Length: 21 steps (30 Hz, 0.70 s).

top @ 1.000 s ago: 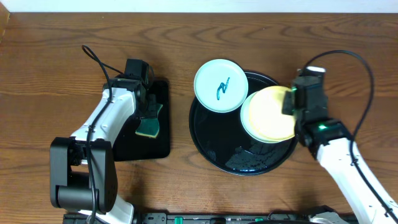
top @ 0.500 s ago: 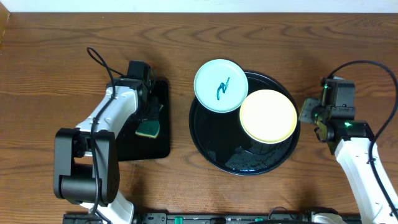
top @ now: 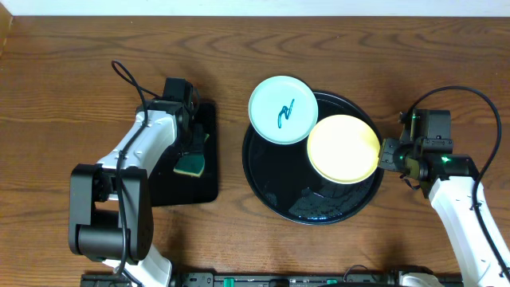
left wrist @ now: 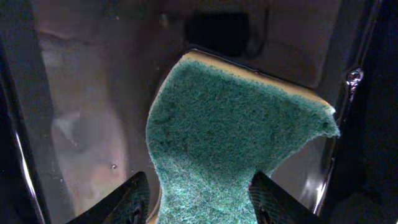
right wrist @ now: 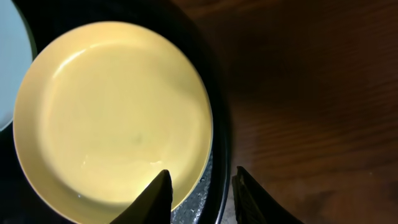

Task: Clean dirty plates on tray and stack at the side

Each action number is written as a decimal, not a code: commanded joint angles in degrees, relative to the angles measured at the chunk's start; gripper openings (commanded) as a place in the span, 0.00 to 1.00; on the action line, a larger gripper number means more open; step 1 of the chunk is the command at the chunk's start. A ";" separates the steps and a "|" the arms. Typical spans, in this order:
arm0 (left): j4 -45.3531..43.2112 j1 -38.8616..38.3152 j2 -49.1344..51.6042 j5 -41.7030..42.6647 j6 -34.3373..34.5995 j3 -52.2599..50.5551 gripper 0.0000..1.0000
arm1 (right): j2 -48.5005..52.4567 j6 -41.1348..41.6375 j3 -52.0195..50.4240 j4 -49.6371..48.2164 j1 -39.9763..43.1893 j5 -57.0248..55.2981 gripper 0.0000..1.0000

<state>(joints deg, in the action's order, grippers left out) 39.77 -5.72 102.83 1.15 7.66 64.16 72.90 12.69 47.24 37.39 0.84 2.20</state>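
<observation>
Here, the round black tray (top: pixel 271 171) sits at the middle of the wooden worktop (top: pixel 72 56), and two plates show. The pale yellow plate (top: pixel 343 148) lies flat in the tray's right half, its right edge close to the rim; in the right wrist view its face looks clean. The mint-white plate (top: pixel 284 110), with a teal scribble at its centre, rests across the tray's upper-left rim, partly out over the wood. Its lower-right edge meets the yellow plate's; which one overlaps I cannot tell. Wet-looking flecks (top: pixel 319 206) mark the tray floor toward the near side.

The right claw (right wrist: pixel 202 186) hangs at the tray's right side with a narrow gap between its fingers. One fingertip is above the yellow plate's edge, the other is outside the rim over the wood, and it grips nothing. The left claw (left wrist: pixel 199 199) is down over the small rectangular black tray (top: pixel 203 187) to the left of the round one. It is closed on a green sponge (left wrist: pixel 236 124) with a yellow backing, whose sides pinch in between the two fingertips
</observation>
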 commanded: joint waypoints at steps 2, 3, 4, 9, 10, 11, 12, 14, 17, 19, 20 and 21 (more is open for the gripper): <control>0.02 0.24 0.90 -0.09 0.09 -0.31 0.55 | -0.50 -0.46 0.81 1.03 0.24 1.55 0.32; 0.00 0.24 0.90 -0.09 0.09 -0.31 0.54 | -0.50 -0.07 0.79 1.25 0.24 1.60 0.32; 0.00 0.24 0.92 -0.09 0.09 -0.31 0.55 | -0.48 0.70 0.79 1.44 0.24 1.75 0.32; 0.00 0.24 0.90 -0.09 0.09 -0.31 0.54 | 0.04 2.16 0.72 2.27 0.13 6.47 0.33; 0.02 0.24 0.90 -0.09 0.09 -0.31 0.55 | 0.35 2.75 0.70 2.49 0.00 7.39 0.33; 0.02 0.24 0.92 -0.09 0.09 -0.31 0.55 | 0.66 3.39 0.70 2.73 -0.15 8.17 0.33; 0.00 0.24 0.90 -0.09 0.09 -0.31 0.54 | 1.05 3.89 0.70 2.82 -0.33 9.31 0.33; 0.02 0.24 0.90 -0.09 0.09 -0.31 0.55 | 2.08 4.94 0.70 3.02 -0.85 12.66 0.30; 0.02 0.24 0.90 -0.09 0.09 -0.31 0.54 | 3.37 8.63 0.70 3.74 -2.03 16.87 0.27; 0.02 0.24 0.90 -0.09 0.09 -0.31 0.54 | 3.89 10.21 0.70 3.98 -3.26 18.99 0.29; 0.02 0.24 0.90 -0.09 0.09 -0.31 0.54 | 3.96 9.70 0.70 3.67 -4.20 20.06 0.31; 0.02 0.24 0.90 -0.09 0.09 -0.31 0.55 | 4.00 8.39 0.70 3.30 -4.87 20.63 0.33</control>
<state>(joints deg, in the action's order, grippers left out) 39.77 -5.72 102.83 1.15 7.66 64.16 76.44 19.55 47.24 41.19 -1.58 16.75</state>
